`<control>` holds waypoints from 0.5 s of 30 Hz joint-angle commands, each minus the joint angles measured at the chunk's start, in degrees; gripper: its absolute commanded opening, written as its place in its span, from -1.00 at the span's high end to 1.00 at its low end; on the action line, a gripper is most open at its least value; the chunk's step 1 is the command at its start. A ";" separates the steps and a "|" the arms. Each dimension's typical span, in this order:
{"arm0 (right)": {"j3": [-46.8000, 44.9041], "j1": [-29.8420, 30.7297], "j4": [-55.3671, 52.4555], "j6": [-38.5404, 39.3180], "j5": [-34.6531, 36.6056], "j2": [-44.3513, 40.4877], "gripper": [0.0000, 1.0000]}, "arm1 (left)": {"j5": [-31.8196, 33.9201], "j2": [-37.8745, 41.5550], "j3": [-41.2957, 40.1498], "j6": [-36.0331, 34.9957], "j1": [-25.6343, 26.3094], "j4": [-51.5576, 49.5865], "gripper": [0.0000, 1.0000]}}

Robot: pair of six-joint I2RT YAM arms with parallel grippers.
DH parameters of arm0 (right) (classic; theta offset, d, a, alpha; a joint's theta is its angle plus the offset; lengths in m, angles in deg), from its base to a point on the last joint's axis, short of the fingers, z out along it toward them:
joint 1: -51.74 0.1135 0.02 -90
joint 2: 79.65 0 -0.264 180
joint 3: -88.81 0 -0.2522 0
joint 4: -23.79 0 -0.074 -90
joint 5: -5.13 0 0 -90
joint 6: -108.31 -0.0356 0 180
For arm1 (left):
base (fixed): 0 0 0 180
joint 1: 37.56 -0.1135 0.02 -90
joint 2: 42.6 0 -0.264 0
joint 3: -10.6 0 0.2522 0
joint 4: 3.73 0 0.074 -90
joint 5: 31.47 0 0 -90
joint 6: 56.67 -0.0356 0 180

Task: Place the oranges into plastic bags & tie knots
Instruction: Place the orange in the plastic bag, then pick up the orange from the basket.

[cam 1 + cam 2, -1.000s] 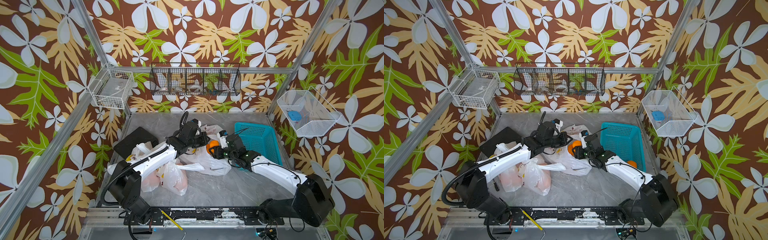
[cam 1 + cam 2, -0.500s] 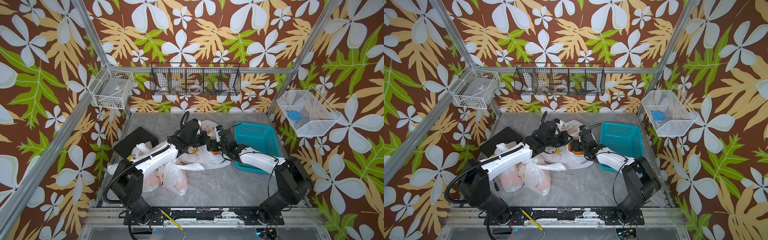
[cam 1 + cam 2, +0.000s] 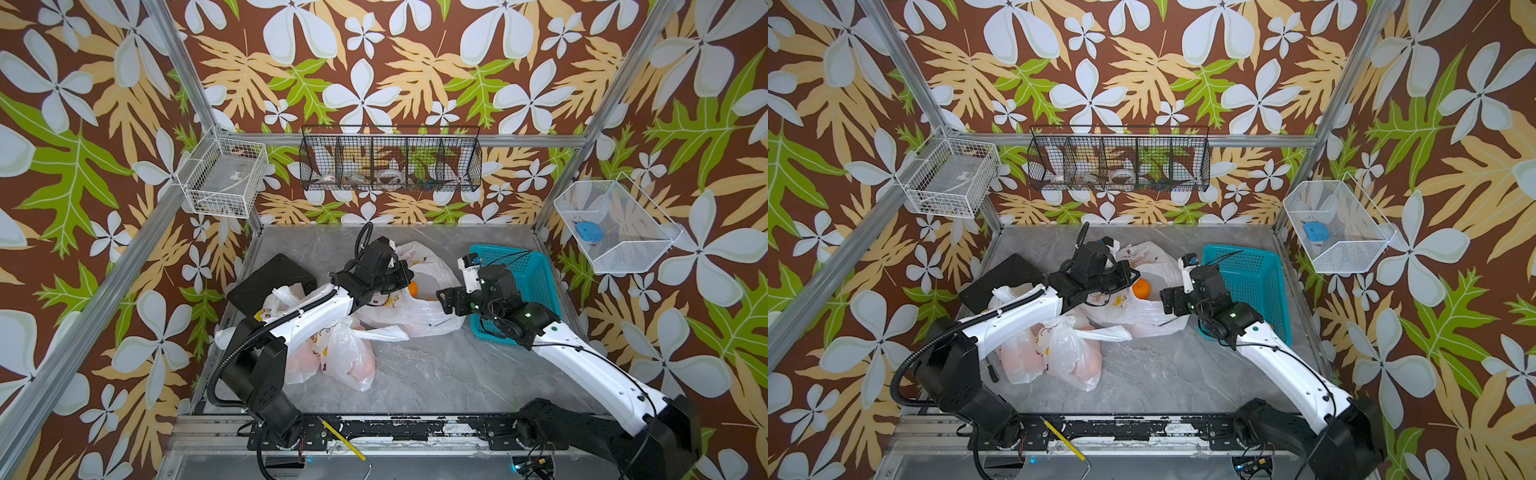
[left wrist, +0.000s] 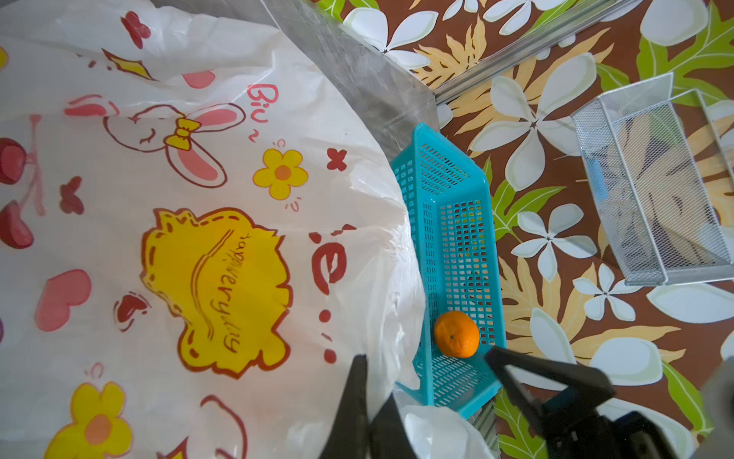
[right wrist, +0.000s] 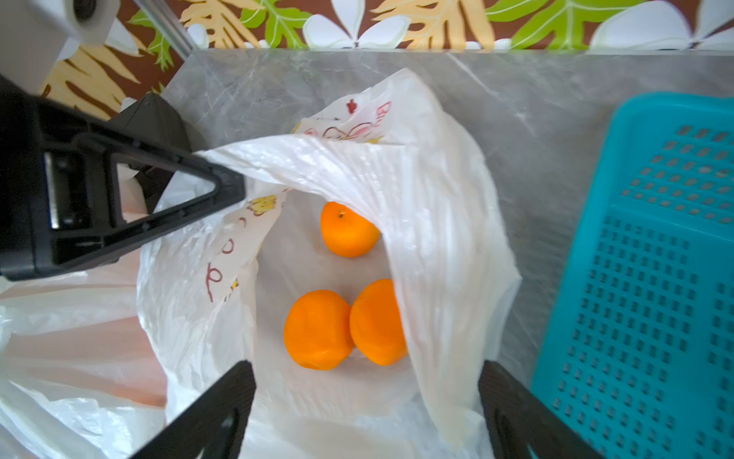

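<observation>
A printed plastic bag [image 5: 437, 222] lies open mid-table, also seen in both top views [image 3: 415, 320] [image 3: 1133, 318]. Three oranges [image 5: 317, 330] [image 5: 377, 322] [image 5: 349, 229] rest inside it. My left gripper [image 4: 371, 381] [image 3: 399, 276] is shut on the bag's rim and holds the mouth up. My right gripper [image 5: 365, 369] [image 3: 446, 299] hangs open and empty over the mouth. One more orange [image 4: 456, 334] sits in the teal basket [image 4: 456, 238]. Two filled bags [image 3: 345, 357] [image 3: 299, 361] lie under my left arm; their knots are not clear.
The teal basket [image 3: 532, 274] stands right of the open bag, just behind my right wrist. A black pad [image 3: 270, 282] lies at back left. Wire baskets [image 3: 390, 162] [image 3: 224, 178] [image 3: 615, 228] hang on the walls. A yellow-handled tool with a bent metal end rests on the front rail.
My right gripper carried an orange over the bag's mouth, opened and let it drop in, then drew back toward the basket. The left gripper kept its hold on the rim.
</observation>
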 commanded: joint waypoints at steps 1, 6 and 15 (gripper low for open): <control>-0.36 -6.01 -7.28 2.13 1.25 -3.67 -0.88 | -0.16 0.55 -0.50 0.03 -0.08 1.98 1.00; -3.86 -20.92 -10.11 5.27 0.95 -3.88 -0.99 | -1.51 0.53 -0.67 0.23 -0.08 2.80 1.00; -7.73 -33.20 -7.69 6.26 14.80 8.40 -0.99 | -3.05 0.20 -0.31 -0.05 -0.08 3.20 1.00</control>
